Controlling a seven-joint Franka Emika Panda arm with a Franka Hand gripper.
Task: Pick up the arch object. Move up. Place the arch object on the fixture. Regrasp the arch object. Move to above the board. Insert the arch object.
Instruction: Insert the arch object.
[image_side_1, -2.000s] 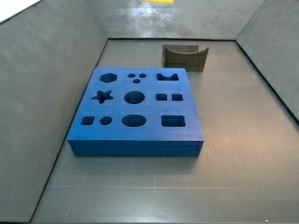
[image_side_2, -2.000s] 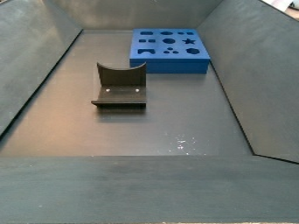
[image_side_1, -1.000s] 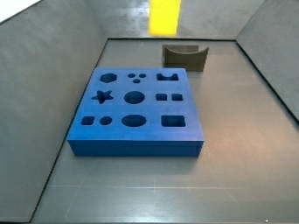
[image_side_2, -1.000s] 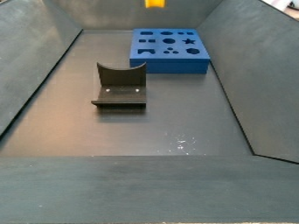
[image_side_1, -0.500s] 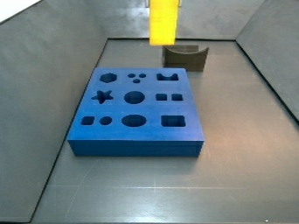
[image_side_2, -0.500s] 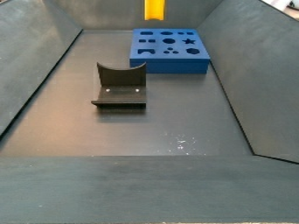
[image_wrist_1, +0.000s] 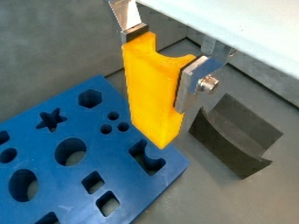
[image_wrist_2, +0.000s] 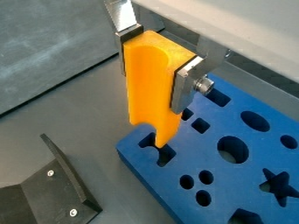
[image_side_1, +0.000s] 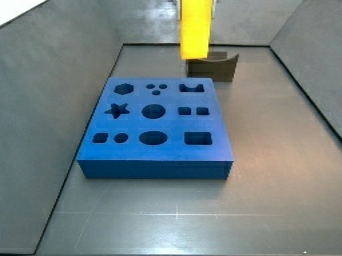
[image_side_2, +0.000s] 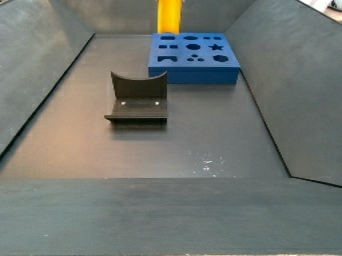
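The yellow-orange arch object (image_wrist_1: 152, 96) hangs upright, long side vertical, with my gripper (image_wrist_1: 158, 61) shut on its upper end. A silver finger (image_wrist_1: 194, 79) presses each side. In the other wrist view the arch object (image_wrist_2: 149, 87) has its lower end over the arch-shaped hole (image_wrist_2: 160, 154) near a corner of the blue board (image_wrist_2: 239, 171). In both side views the arch object (image_side_1: 195, 30) (image_side_2: 170, 16) shows, coming down from the top edge above the board (image_side_1: 154, 125) (image_side_2: 195, 56). The gripper itself is out of frame there but for its fingertips. The dark fixture (image_side_1: 214, 66) (image_side_2: 136, 98) stands empty beside the board.
Grey sloping walls (image_side_1: 54, 80) (image_side_2: 287, 90) enclose the floor on all sides. The fixture (image_wrist_1: 239, 136) (image_wrist_2: 47, 188) lies close to the board's near corner in both wrist views. Bare floor (image_side_2: 174, 150) stretches in front of the fixture.
The arch object has come down into both side views from the top edge, lower in each later frame. Board and fixture have not moved.
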